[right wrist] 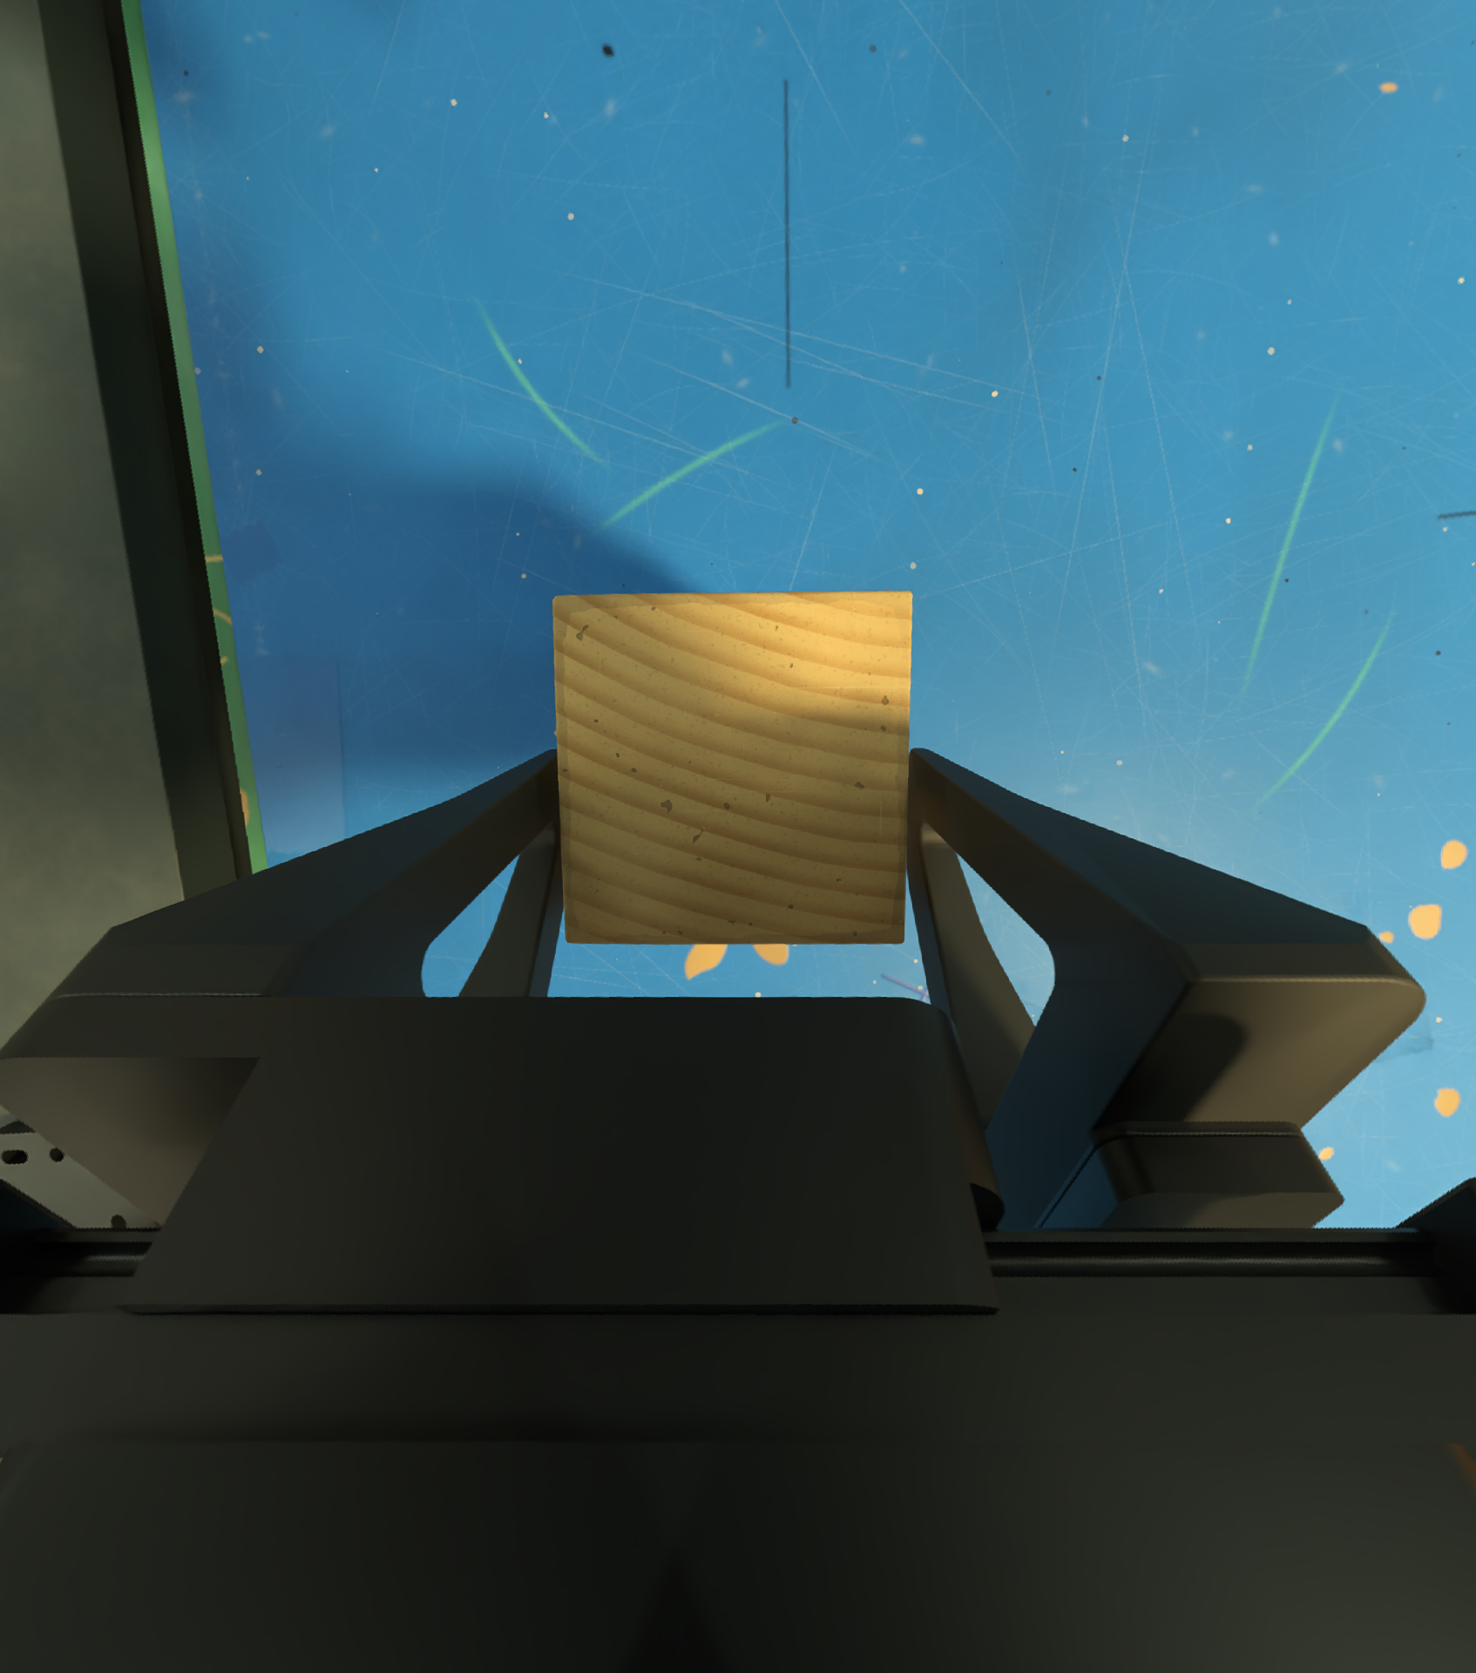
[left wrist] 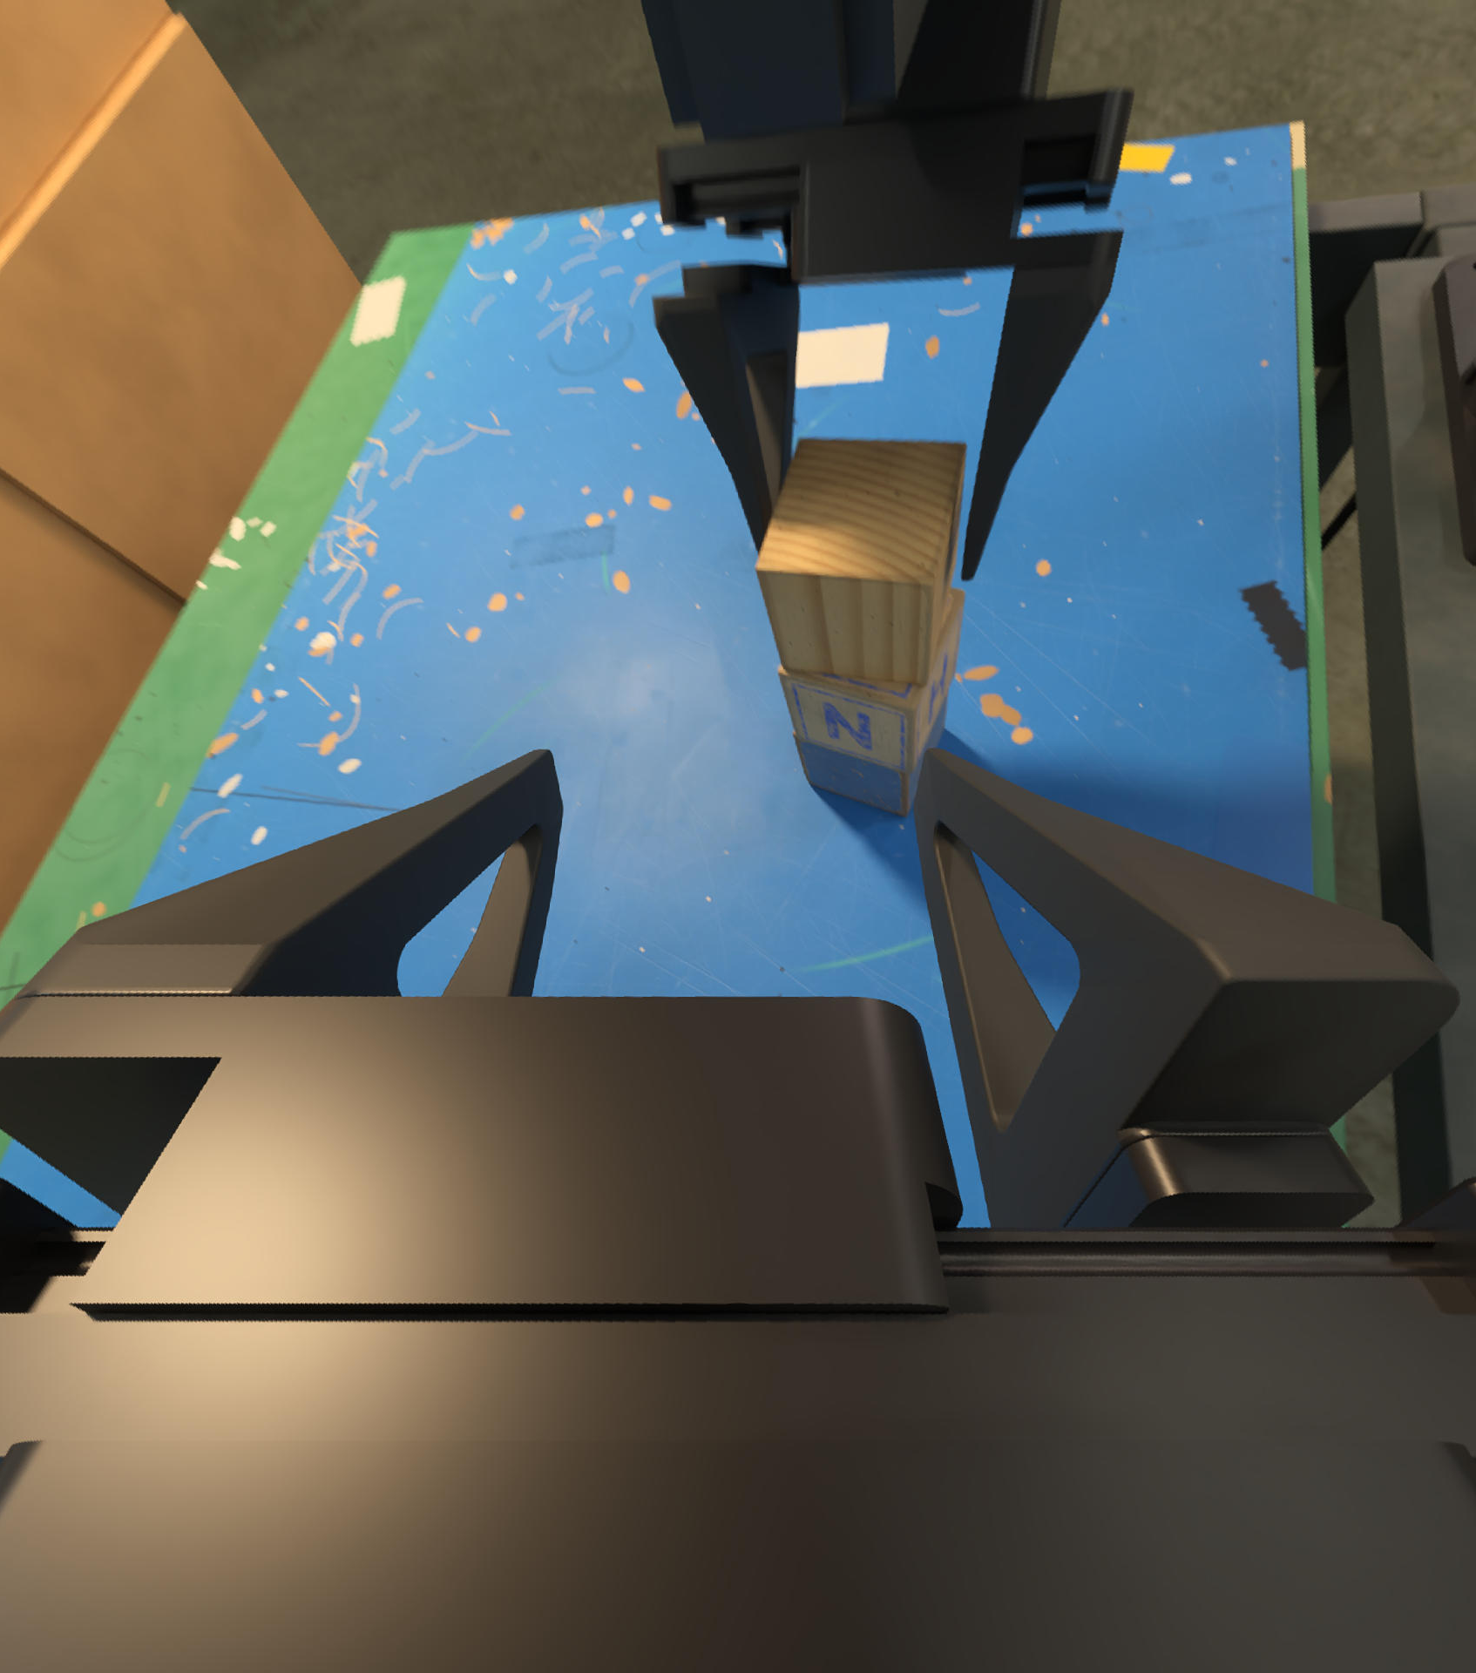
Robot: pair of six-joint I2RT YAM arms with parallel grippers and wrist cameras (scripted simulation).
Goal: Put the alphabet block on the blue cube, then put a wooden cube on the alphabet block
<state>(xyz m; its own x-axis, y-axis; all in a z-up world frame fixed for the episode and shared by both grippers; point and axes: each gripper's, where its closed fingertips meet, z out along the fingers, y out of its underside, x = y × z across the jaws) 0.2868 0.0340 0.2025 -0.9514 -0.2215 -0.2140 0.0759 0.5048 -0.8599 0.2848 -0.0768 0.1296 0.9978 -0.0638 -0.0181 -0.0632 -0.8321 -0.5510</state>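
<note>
While our right gripper (right wrist: 733, 756) pinches the wooden cube (right wrist: 733, 768) between its fingers, that cube sits atop the alphabet block (left wrist: 861, 715), which rests on the blue cube (left wrist: 857, 780) (slightly askew). Our left gripper (left wrist: 739, 760) hangs with fingers spread, empty, the stack at its one o'clock on the blue table (left wrist: 626, 634).

Scratched blue counter (left wrist: 671, 905) flecked with orange under me, green edging (left wrist: 200, 670), big cardboard boxes (left wrist: 83, 362) alongside, dull grey-green concrete floor (left wrist: 445, 109) beyond
</note>
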